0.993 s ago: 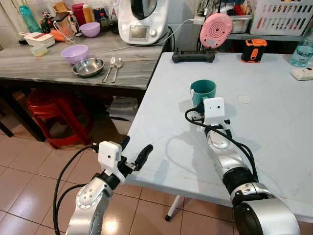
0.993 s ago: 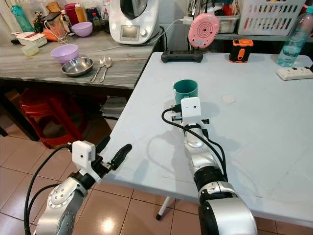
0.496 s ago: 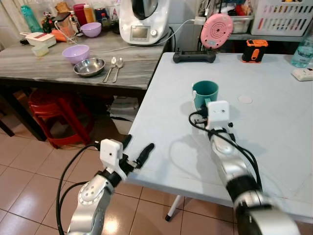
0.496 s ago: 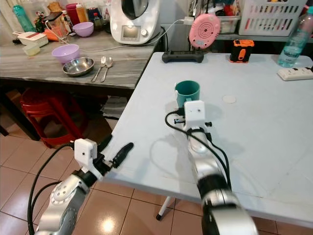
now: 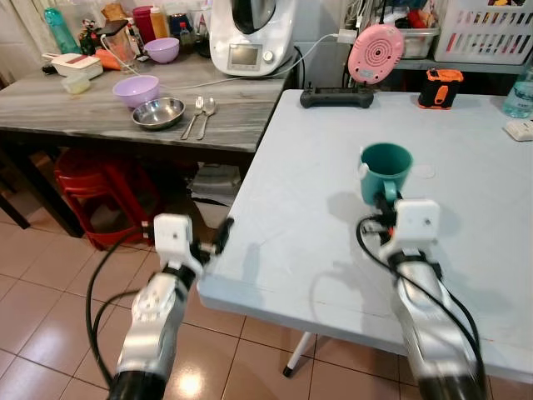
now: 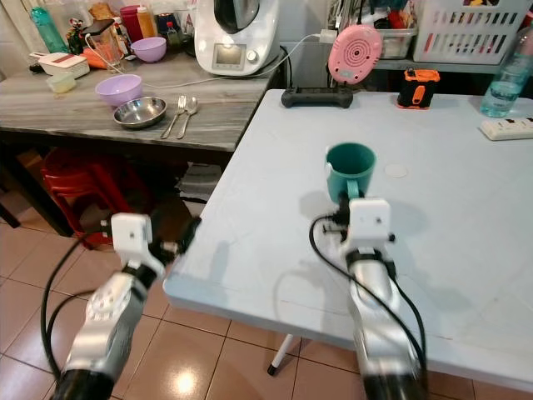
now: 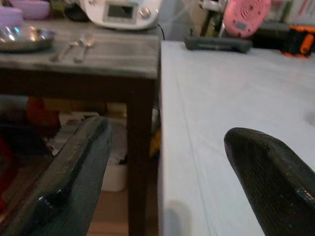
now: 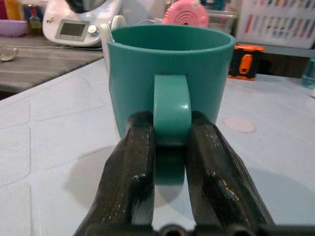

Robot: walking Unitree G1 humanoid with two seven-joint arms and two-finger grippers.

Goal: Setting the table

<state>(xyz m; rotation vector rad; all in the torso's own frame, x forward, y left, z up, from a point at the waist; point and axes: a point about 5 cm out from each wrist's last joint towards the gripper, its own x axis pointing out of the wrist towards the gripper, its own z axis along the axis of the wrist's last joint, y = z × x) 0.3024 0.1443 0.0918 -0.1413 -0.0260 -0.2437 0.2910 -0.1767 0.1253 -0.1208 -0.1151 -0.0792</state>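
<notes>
We see the right gripper [image 8: 170, 147] clamped on the handle of the upright teal plastic mug [image 5: 386, 169], both black fingers [image 8: 133, 162] pressed against the handle's sides. The mug is in the air above the pale grey table [image 5: 316, 208], roughly mid-width, nearer the robot-side edge than the far edge. The left gripper [image 7: 162, 162] is off the table's near left corner, fingers wide apart, holding nothing. A steel bowl [image 5: 158, 112], fork and spoon [image 5: 198, 115] lie on the wooden side table [image 5: 100, 125].
</notes>
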